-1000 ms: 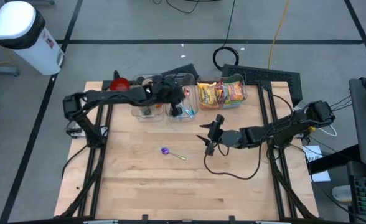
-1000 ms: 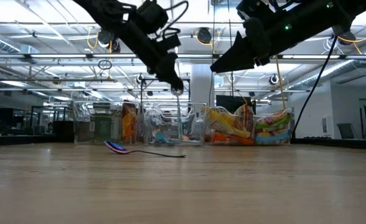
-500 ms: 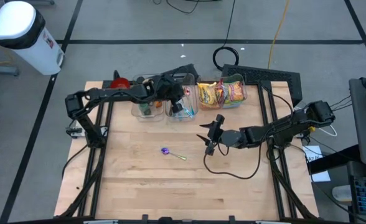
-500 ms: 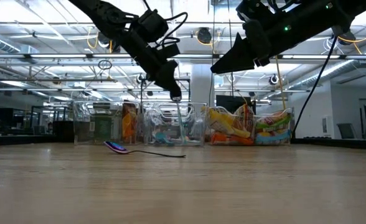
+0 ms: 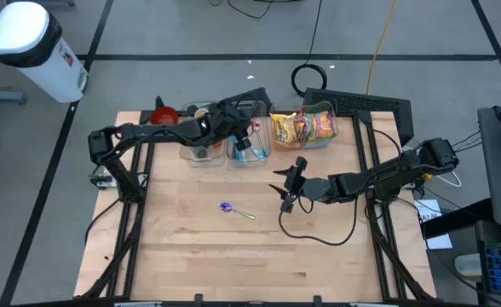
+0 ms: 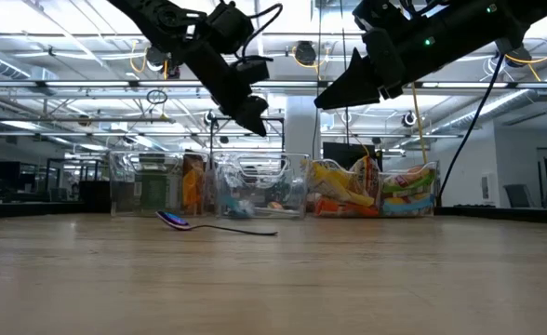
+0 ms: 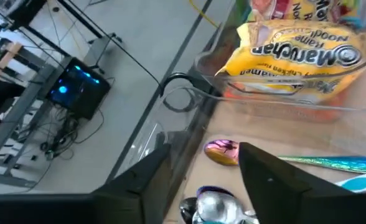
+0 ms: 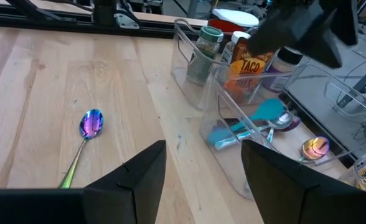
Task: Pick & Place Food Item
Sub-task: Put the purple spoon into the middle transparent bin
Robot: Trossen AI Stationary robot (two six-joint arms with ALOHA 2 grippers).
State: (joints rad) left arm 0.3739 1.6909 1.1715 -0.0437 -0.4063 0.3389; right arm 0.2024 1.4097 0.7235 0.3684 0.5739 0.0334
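Three clear bins stand along the table's far edge. One holds spice jars [image 5: 201, 147], the middle one [image 5: 249, 150] holds utensils, and the right one holds yellow ramen packets [image 5: 303, 128] [image 7: 301, 53]. My left gripper [image 7: 203, 163] hovers open over the middle bin [image 8: 258, 143]. Below it in that bin lie a silver spoon [image 7: 211, 205] and an iridescent spoon [image 7: 223, 151]. My right gripper [image 5: 283, 189] [image 8: 201, 155] hangs open above mid-table, holding nothing. Another iridescent spoon [image 5: 227, 207] [image 8: 91, 123] lies flat on the wood to its left.
A black cable [image 5: 319, 236] loops over the table below my right arm. A red object [image 5: 164, 113] sits at the far left corner beside the spice bin. Bare wood stretches across the table's near half [image 5: 250, 264].
My left gripper has let go of a shiny spoon that hung from its fingertips over the middle bin; the spoon is gone from the fingers. The gripper has turned about and its tips have stayed at about the same height.
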